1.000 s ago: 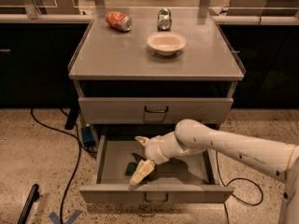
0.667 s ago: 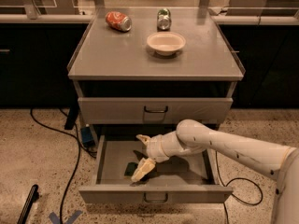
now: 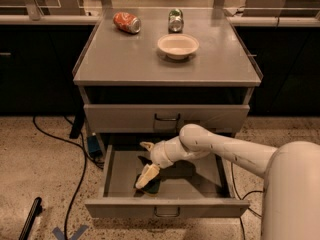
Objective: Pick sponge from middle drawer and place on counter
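Since a second ago the gripper (image 3: 145, 163) has shifted only a touch toward the back of the middle drawer (image 3: 165, 207); nothing else has moved. Its jaws stand apart, one finger raised and the other slanting down onto the one sponge (image 3: 152, 187). The sponge lies dark on the floor of the open drawer, left of centre and near the front. The drawer above (image 3: 166, 118) is shut. On the table (image 3: 125, 64) stand one white bowl (image 3: 178, 46) and two cans: a red can (image 3: 126, 22) on its side and a green can (image 3: 175, 20).
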You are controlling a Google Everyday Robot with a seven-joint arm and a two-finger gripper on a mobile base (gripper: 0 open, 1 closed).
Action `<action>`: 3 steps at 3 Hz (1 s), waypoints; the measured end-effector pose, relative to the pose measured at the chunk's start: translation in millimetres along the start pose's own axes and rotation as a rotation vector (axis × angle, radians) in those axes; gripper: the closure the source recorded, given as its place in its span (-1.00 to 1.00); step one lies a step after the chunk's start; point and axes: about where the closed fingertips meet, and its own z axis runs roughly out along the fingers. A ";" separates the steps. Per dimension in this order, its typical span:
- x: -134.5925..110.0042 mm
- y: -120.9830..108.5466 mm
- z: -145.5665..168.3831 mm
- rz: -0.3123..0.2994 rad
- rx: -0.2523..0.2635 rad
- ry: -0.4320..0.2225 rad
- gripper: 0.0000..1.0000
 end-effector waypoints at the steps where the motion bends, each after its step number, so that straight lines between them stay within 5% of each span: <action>1: 10.8 1.7 8.8 0.025 0.012 0.000 -1.00; 3: 47.0 6.8 32.2 0.081 0.001 -0.028 -1.00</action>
